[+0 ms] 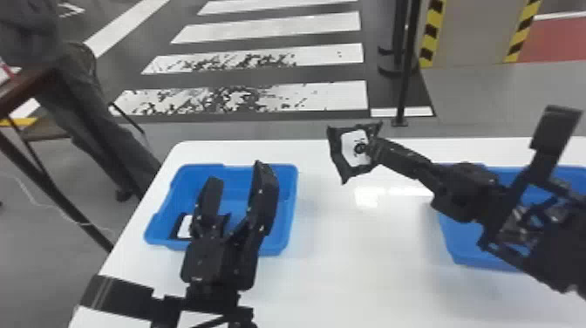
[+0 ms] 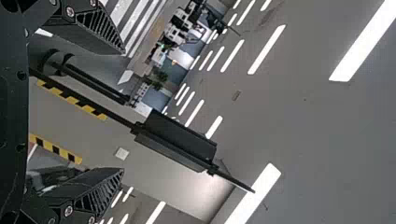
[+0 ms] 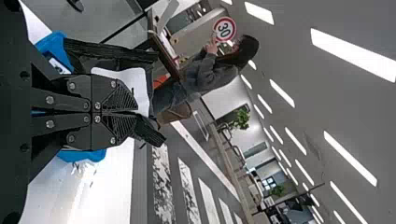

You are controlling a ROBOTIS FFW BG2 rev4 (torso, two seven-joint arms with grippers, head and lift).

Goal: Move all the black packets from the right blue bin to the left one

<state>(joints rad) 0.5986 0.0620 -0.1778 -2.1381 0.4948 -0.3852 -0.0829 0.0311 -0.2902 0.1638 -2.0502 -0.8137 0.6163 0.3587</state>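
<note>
My right gripper point(image 1: 376, 150) is above the table between the two bins, shut on a black packet point(image 1: 338, 148) with a white label. In the right wrist view, the right gripper point(image 3: 133, 112) has its fingers pressed together on that black packet point(image 3: 109, 50). My left gripper point(image 1: 235, 174) stands open over the left blue bin point(image 1: 287, 213), partly hiding it. The left gripper point(image 2: 122, 112) has nothing between its fingers in the left wrist view. Another black packet point(image 1: 185, 227) with a white label lies in the left bin. The right blue bin point(image 1: 471, 251) is largely behind my right arm.
Both bins stand on a white table point(image 1: 349, 261). Beyond its far edge are a black pole point(image 1: 405, 65) and a floor with white stripes. A dark table point(image 1: 26, 87) is off to the left.
</note>
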